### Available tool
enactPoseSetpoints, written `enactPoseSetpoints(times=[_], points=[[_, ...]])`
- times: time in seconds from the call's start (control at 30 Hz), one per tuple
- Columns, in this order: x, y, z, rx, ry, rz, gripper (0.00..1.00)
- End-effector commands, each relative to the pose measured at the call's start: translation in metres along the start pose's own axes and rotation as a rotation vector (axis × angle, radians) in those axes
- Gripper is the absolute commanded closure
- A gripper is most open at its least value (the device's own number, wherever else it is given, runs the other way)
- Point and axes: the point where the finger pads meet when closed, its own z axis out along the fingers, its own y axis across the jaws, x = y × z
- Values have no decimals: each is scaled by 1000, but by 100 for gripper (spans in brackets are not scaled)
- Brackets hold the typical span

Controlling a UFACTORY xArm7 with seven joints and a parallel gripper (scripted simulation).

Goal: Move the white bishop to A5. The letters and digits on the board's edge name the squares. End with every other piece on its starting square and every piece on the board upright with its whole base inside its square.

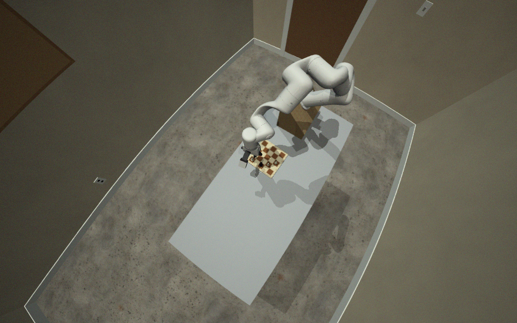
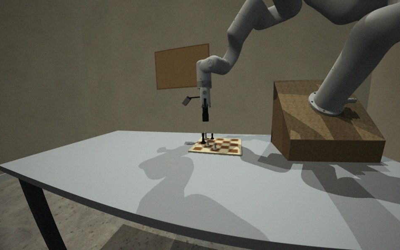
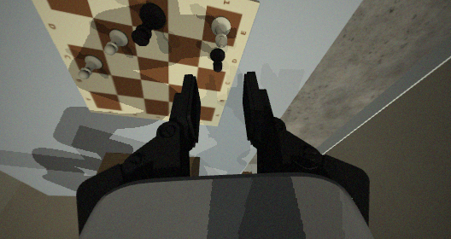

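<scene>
A pale grey worktop (image 2: 108, 174) on dark legs carries a small chessboard (image 2: 226, 151) lying flat near its far edge; just beside the board sits a brown wooden block (image 2: 322, 136).

Looks like a plain room in a house or office, nothing lab-like: tan walls, a brown door (image 1: 324, 24) with white trim, white baseboards, speckled concrete-looking floor (image 1: 132, 240), wall outlets (image 1: 99, 180). Just a long grey bench (image 2: 133, 167) in the middle and a corkboard-type panel (image 2: 181, 65) on one wall.
</scene>
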Motion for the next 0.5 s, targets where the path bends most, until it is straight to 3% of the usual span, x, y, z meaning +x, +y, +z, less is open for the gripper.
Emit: enactPoseSetpoints(times=[0.0,0.47], points=[[1,1,-2,-4,4,0,63],[1,1,7,-4,4,0,63]])
